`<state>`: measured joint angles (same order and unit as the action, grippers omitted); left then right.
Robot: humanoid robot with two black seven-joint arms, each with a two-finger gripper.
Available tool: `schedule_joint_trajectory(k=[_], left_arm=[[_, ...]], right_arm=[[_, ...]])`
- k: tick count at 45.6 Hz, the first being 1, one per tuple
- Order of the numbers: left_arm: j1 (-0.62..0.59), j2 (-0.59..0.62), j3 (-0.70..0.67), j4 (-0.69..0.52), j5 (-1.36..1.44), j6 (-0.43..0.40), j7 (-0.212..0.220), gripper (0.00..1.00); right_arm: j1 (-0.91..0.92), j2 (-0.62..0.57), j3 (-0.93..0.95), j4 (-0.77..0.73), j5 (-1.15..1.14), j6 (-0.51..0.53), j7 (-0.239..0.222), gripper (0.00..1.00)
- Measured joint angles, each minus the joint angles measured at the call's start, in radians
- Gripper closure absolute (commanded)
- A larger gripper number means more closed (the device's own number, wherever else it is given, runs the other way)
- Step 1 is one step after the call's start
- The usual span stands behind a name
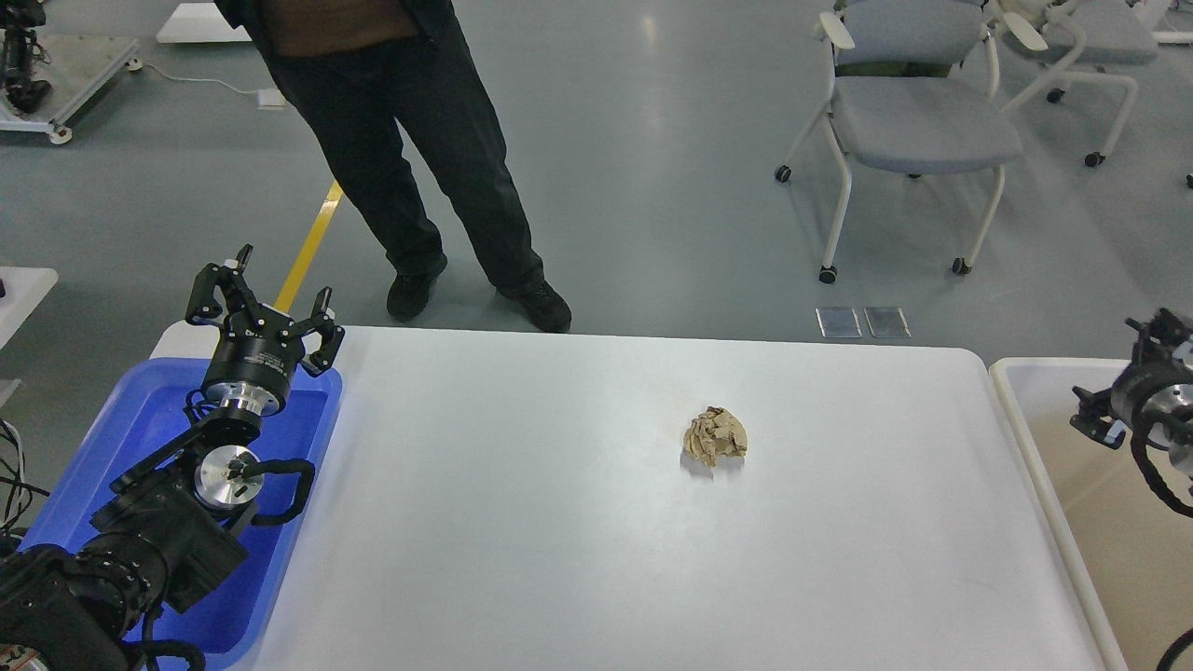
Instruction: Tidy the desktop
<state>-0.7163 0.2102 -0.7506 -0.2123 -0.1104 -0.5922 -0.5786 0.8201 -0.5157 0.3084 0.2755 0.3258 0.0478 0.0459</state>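
Observation:
The white desktop [522, 540] holds one crumpled ball of brown paper [715, 436], right of its middle. My left gripper [264, 303] is open and empty. It points level over the far end of the blue tray [112, 438] at the desktop's left edge, far from the paper. My right gripper [1123, 373] comes in at the right edge, above the far end of the beige bin [1100, 559]. Its fingers look spread and I see nothing between them. It is well to the right of the paper.
A person in dark trousers [419, 158] stands just behind the desktop's far left edge. Grey wheeled chairs [923, 121] stand at the back right. A yellow floor line [312, 242] runs behind the tray. What I see of the beige bin's floor is bare.

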Motion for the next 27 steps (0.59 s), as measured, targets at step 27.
schedule_joint_trajectory(k=[27], left_arm=[[0.0, 0.0, 0.0, 0.0, 0.0, 0.001, -0.001, 0.0]], right_arm=[[0.021, 0.053, 0.218, 0.318, 0.004, 0.251, 0.0, 0.0]])
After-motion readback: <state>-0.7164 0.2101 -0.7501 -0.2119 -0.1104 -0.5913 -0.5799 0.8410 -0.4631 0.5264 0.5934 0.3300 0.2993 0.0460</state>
